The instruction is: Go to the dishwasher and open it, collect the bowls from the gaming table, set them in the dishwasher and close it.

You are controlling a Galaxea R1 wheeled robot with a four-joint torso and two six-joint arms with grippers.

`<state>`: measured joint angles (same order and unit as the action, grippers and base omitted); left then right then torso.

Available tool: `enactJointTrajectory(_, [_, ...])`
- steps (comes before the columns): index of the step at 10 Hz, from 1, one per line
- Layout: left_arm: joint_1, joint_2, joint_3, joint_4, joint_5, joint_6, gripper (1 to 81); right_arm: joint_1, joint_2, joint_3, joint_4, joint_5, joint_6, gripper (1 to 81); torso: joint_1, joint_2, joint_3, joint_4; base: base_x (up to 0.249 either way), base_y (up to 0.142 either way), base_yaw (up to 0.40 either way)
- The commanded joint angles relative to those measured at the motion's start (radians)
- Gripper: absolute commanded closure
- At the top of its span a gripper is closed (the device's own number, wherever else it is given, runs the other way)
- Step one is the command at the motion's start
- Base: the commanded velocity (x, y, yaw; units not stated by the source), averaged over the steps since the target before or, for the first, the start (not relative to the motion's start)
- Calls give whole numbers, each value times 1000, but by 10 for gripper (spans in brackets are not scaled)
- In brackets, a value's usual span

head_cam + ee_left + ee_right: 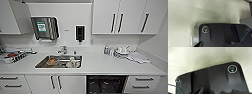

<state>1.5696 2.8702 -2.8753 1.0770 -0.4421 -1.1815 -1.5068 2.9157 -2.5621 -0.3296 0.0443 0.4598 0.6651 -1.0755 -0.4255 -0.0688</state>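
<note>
Left gripper: its fingers cannot be made out in the left wrist view, so whether it is open or closed cannot be told; the robot's dark plate hangs over a pale speckled floor.
Right gripper: the same in the right wrist view, state impossible to tell; the dark plate with a round fitting sits above the same speckled pale surface.
Dishwasher: in the head view it lies at about 5 o'clock, under the worktop, between the white cupboard doors at its 9 o'clock and the white drawers at its 3 o'clock. Its front stands open, showing a dark cavity with faint wire rack lines; the door itself falls below the picture edge.
Dishwasher and grippers: no view shows both together, so their relation cannot be told.
Worktop: smooth, white, matte, running across the whole width.
Sink: rectangular steel basin sunk in the worktop at about 7 o'clock, holding an orange round item and some white crockery, too blurred to name surely.
Tap: small, metallic, just behind the sink.
Paper towel dispenser: silver, glossy, rounded box on the wall at 10 o'clock.
Soap dispenser: small black box on the wall at 12 o'clock.
Upper cupboards: flat white doors with dark vertical bar handles, at 1 o'clock.
Clutter on the right: pale cloths and small items at 2 o'clock.
Clutter on the left: flat mixed items with red, at 9 o'clock.
</note>
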Motion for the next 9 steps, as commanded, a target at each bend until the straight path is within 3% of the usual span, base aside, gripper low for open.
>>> enactJointTrajectory(1, [-36,-20,-15,6,33,2,10,41,-5,2,-6,-46,-4,10,-62,96,-4,0,0,0,0])
enactJointTrajectory(2, [-36,-20,-15,6,33,2,10,42,-5,4,-8,-46,-4,10,-83,127,26,0,0,0,0])
enactJointTrajectory(4, [-36,-18,-13,6,33,2,10,43,1,-1,-6,-46,-4,10,-114,174,42,0,0,0,0])
enactJointTrajectory(9, [-38,-9,-13,8,33,3,10,41,4,-1,-2,-46,-4,10,-225,346,47,0,0,0,0])
